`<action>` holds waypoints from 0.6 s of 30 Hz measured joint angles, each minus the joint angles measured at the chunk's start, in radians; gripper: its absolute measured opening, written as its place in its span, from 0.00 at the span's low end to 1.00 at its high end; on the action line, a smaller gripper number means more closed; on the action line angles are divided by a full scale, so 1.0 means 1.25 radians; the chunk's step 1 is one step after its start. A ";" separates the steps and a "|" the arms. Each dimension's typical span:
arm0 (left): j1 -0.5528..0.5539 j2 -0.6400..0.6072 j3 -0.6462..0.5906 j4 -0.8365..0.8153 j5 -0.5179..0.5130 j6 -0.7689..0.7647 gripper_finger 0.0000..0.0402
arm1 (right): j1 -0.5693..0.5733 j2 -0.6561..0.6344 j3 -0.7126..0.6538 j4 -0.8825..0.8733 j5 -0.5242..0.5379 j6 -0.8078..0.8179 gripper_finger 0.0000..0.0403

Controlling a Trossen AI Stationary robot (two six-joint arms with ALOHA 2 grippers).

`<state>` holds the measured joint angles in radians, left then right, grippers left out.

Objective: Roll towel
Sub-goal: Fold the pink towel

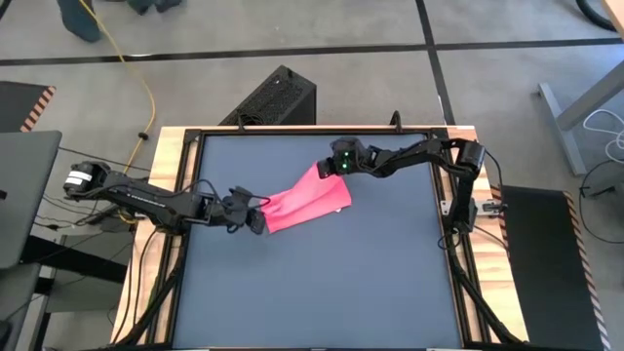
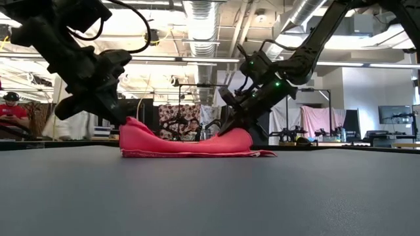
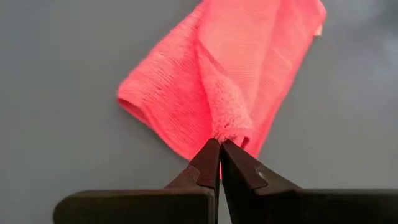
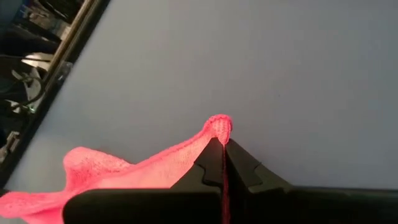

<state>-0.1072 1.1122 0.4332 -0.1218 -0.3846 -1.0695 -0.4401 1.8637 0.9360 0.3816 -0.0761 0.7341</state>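
Observation:
The bright pink towel (image 1: 307, 200) lies folded over on the dark grey tabletop (image 1: 322, 283), a little behind the table's middle. My left gripper (image 1: 261, 207) is shut on the towel's left end. My right gripper (image 1: 325, 170) is shut on the towel's far end. In the low view the towel (image 2: 190, 145) rests flat along its lower layer, with both held ends raised a little. My left gripper pinches a gathered corner of the towel (image 3: 229, 129) between its two fingertips, slanting down from the table's left. The corner is raised slightly; the rest of the cloth lies slack on the table. My right gripper pinches a small bunch of the towel's edge (image 4: 219, 127) between its fingertips, slanting down from the table's far right. The held edge stands a little above the table; the cloth falls slack from it toward the left gripper.
Bare tabletop spreads toward the near edge and both sides. The table's black frame rail (image 1: 312, 132) runs close behind the right gripper. A black box (image 1: 273, 97) stands on the floor beyond the far edge.

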 joint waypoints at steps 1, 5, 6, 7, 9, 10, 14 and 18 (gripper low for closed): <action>0.003 0.000 0.000 -0.002 -0.006 0.000 0.00 | -0.001 0.000 0.000 0.011 0.000 0.000 0.04; 0.008 0.000 0.000 -0.002 -0.053 -0.001 0.00 | 0.000 0.000 0.013 0.049 0.000 -0.026 0.04; 0.008 0.000 0.000 -0.002 -0.071 -0.001 0.00 | 0.000 0.000 0.021 0.059 0.000 -0.042 0.04; 0.008 0.000 0.000 -0.003 -0.090 -0.001 0.00 | 0.000 0.000 0.031 0.064 0.000 -0.056 0.04; 0.008 0.000 0.000 -0.008 -0.128 -0.001 0.00 | 0.001 0.000 0.055 0.063 0.000 -0.082 0.04; 0.008 0.000 0.000 -0.012 -0.148 0.000 0.00 | 0.001 0.000 0.066 0.062 -0.001 -0.093 0.04; 0.008 -0.015 0.000 -0.028 -0.235 0.004 0.00 | 0.001 0.000 0.121 0.057 -0.001 -0.122 0.04; 0.009 -0.053 0.000 -0.065 -0.339 0.005 0.00 | -0.018 0.000 0.187 -0.006 -0.012 -0.149 0.04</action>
<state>-0.0963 1.0463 0.4335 -0.2031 -0.8082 -1.0630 -0.4620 1.8637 1.1701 0.3746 -0.0907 0.5483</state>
